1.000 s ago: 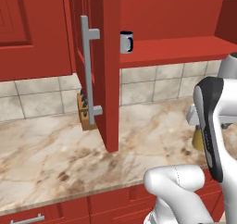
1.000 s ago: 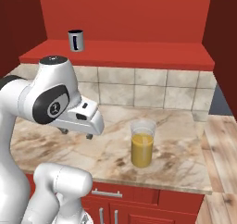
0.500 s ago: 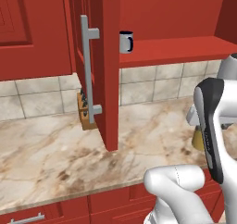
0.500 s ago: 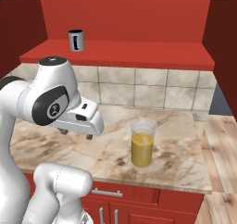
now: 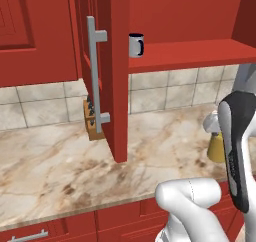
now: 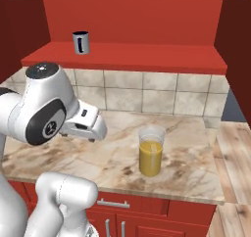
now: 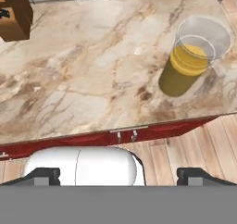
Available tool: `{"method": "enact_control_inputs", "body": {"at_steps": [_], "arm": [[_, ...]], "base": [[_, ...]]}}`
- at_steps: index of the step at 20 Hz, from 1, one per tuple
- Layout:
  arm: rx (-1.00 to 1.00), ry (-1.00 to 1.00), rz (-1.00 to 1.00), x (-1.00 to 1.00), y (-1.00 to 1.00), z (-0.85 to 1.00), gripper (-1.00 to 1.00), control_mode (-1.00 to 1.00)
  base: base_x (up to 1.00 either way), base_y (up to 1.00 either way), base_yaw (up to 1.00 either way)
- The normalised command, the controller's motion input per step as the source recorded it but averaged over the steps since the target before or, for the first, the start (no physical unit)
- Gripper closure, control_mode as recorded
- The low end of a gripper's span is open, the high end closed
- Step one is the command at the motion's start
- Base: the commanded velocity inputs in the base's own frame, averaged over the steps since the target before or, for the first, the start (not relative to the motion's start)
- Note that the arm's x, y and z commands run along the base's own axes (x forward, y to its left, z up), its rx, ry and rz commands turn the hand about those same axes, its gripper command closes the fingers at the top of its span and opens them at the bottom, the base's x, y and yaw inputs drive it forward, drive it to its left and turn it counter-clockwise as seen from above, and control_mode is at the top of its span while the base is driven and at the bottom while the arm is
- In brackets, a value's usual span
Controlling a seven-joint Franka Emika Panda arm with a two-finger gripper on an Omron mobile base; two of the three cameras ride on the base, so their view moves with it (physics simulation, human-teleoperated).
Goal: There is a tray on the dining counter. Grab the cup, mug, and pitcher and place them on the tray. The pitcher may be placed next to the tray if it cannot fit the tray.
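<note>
The white arm folds back over the front edge of the worktop, its dark-jointed elbow raised and the hand angled downward. The gripper (image 7: pixel 118 174) hangs above that front edge, its two dark fingertips (image 7: pixel 42 175) spread wide apart and gripping nothing.

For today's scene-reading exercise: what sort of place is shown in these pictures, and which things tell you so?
Most likely a home kitchen. A marble counter runs below red cabinets and a tiled wall; a mug stands on a shelf, a cup of orange liquid on the counter, and a knife block by the wall.

open counter (image 6: pixel 112 157) around cup (image 6: pixel 150 151) (uncrowded)
</note>
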Motion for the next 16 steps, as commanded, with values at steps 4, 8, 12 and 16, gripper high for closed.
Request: {"method": "enact_control_inputs", "body": {"at_steps": [4,8,12,16], "arm": [[0.0,-0.52,0.16,-0.13,0.2,0.45,-1.0,-1.0],[0.0,-0.29,0.15,-0.03,0.16,0.63,-1.0,-1.0],[0.0,-0.21,0.13,0.0,0.17,0.73,-1.0,-1.0],[0.0,-0.09,0.06,0.0,0.24,0.87,-1.0,-1.0]], "base": [[0.0,0.0,0.0],[0.0,0.0,0.0],[0.0,0.0,0.0],[0.0,0.0,0.0]]}}
